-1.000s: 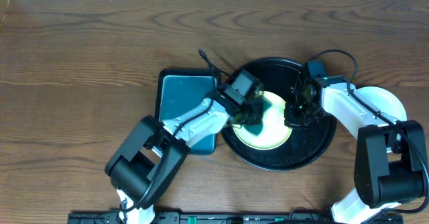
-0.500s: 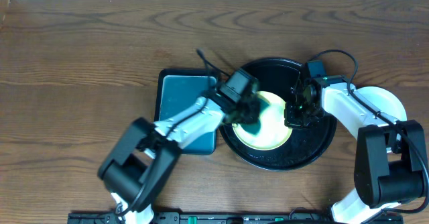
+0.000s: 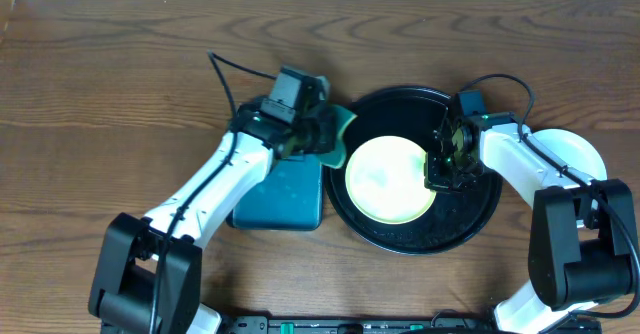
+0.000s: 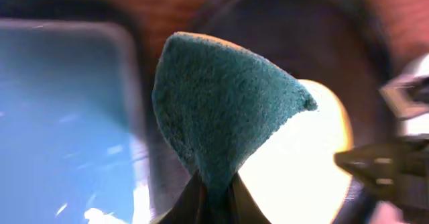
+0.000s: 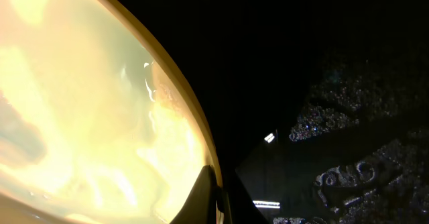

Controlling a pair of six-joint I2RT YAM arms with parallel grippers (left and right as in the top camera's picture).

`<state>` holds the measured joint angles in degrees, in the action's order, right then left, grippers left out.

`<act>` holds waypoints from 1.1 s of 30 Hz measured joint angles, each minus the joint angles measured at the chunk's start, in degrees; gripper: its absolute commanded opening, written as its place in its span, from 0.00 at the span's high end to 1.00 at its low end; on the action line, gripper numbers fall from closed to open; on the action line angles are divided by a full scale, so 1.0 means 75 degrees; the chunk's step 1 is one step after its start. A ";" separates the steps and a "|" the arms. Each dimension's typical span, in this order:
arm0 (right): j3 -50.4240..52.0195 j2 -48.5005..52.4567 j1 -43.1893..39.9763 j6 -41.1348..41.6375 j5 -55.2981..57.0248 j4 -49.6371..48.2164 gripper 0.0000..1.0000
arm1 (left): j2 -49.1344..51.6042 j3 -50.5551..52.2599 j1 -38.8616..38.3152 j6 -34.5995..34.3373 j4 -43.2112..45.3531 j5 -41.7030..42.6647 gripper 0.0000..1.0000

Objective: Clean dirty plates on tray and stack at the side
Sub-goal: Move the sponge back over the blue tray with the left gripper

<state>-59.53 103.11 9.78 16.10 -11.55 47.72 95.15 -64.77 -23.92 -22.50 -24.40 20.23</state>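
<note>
— What is changing from a second ago?
— My left arm is swinging back. A second ago my left jaws were pressing the teal sponge onto the middle of the plate. Now they are hovering over the gap between the teal tray and the rim of the black tray, clear of the plate. They are staying pinched tight on the sponge's lower edge (it is standing up from them like a little tent).
— And your right side?
— It is not moving at all. My right jaws are clamping the plate's right-hand rim, closed narrow on it, just as before.
— How is the plate looking?
— It is lying flat inside the black tray, slightly left of centre, now fully uncovered. Its face is showing an even pale yellow and shining wetly near the rim in my right wrist view. Droplets are glinting on the tray's floor beside it.
— Anything else nearby?
— A white plate is sitting on the counter just right of the black tray, partly under my right arm.
</note>
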 measured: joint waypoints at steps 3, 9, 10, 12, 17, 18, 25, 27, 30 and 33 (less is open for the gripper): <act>0.0000 0.0000 0.0000 0.0000 0.0000 0.0000 0.99 | 0.0000 0.0006 0.0280 0.0198 -0.0507 -0.0568 0.92; 0.0000 0.0000 0.0000 0.0000 0.0000 0.0000 0.99 | 0.0000 0.0029 0.0656 0.0463 -0.0857 -0.1743 0.92; 0.0000 0.0000 0.0000 0.0000 0.0000 0.0000 0.99 | 0.0000 0.0047 0.0691 0.0472 -0.0857 -0.1851 0.93; 0.0000 0.0000 0.0000 0.0000 0.0000 0.0000 0.99 | 0.0000 0.0099 0.0740 0.0501 -0.0868 -0.2008 0.92; 0.0000 0.0000 0.0000 0.0000 0.0000 0.0003 0.99 | 0.0108 0.0198 0.0775 0.0586 -0.0883 -0.2212 0.92; 0.0000 0.0000 0.0000 0.0000 0.0000 0.0003 0.99 | 0.0166 0.0198 0.0775 0.0586 -0.0880 -0.2238 0.92; 0.0000 0.0000 0.0000 0.0000 0.0000 0.0006 0.99 | 0.0758 0.0198 0.0775 0.0589 -0.0880 -0.2323 0.92; 0.0000 0.0000 0.0000 0.0000 0.0000 0.0006 0.99 | 0.0933 0.0198 0.0775 0.0589 -0.0880 -0.2326 0.92; 0.0000 0.0000 0.0000 0.0000 0.0000 0.0006 0.99 | 0.1189 0.0198 0.0775 0.0589 -0.0857 -0.2326 0.92; 0.0000 0.0000 0.0000 0.0000 0.0000 0.0006 0.99 | 0.1306 0.0198 0.0775 0.0589 -0.0816 -0.2328 0.92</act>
<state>-59.53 103.11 9.78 16.10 -11.55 47.77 104.95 -63.29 -18.11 -18.09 -30.52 2.76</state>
